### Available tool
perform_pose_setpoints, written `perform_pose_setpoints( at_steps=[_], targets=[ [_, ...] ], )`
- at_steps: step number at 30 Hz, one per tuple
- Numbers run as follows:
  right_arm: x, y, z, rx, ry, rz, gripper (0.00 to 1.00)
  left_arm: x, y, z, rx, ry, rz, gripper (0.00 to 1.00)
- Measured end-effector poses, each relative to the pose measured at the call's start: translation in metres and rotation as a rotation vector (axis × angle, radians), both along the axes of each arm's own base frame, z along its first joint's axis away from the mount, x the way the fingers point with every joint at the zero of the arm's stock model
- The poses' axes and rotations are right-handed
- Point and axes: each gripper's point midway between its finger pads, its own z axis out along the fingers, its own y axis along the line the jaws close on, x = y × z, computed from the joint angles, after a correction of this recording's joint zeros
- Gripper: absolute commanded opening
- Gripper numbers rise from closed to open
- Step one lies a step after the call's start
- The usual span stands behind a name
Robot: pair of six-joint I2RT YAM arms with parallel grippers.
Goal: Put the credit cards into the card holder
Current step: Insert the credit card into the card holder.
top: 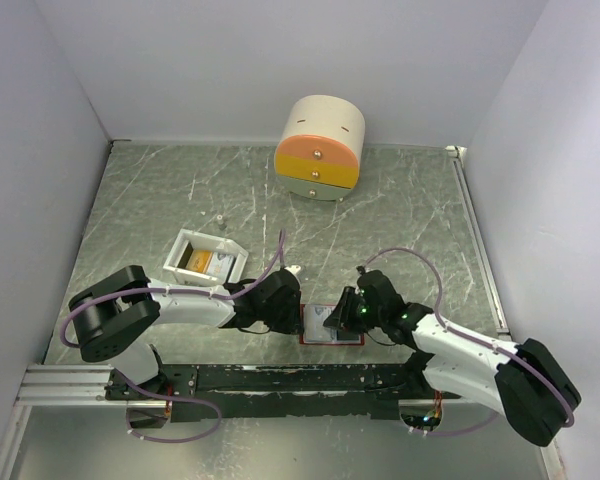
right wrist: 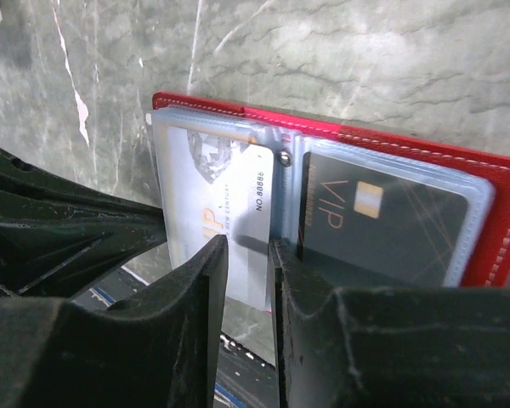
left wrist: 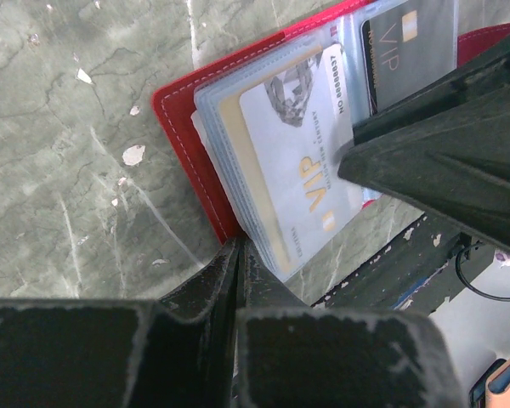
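The red card holder (top: 342, 339) lies open between both arms at the table's near edge. In its clear sleeves sit a silver VIP card (right wrist: 211, 200) on the left page and a dark VIP card (right wrist: 378, 223) on the right. My left gripper (left wrist: 238, 252) is shut, its tips against the near corner of the red cover (left wrist: 180, 127). My right gripper (right wrist: 248, 248) hovers over the silver card's inner edge with a narrow gap between its jaws and nothing gripped. More orange credit cards (top: 198, 262) lie in the white tray.
The white tray (top: 180, 245) sits left of centre behind the left arm. A round cream-and-orange drawer box (top: 320, 148) stands at the back wall. The black mounting rail (top: 280, 378) runs just below the holder. White walls enclose three sides.
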Motion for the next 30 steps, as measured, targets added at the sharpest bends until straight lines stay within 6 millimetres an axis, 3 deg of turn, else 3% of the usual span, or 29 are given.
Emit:
perform_pose_setpoints(
  at_steps=[15, 20, 24, 30],
  targets=[
    [-0.003, 0.011, -0.001, -0.004, -0.023, 0.032, 0.23, 0.0, 0.0, 0.0, 0.001, 0.0, 0.0, 0.11],
    [-0.002, 0.014, 0.0, -0.016, -0.018, 0.054, 0.33, 0.0, 0.001, 0.0, 0.004, 0.0, 0.002, 0.12],
    [-0.001, 0.014, 0.008, -0.035, -0.014, 0.051, 0.38, 0.001, 0.002, 0.001, 0.009, -0.009, 0.009, 0.19],
    [0.014, 0.003, 0.039, -0.112, -0.036, -0.037, 0.47, 0.01, 0.008, 0.014, 0.008, -0.057, 0.045, 0.32]
  ],
)
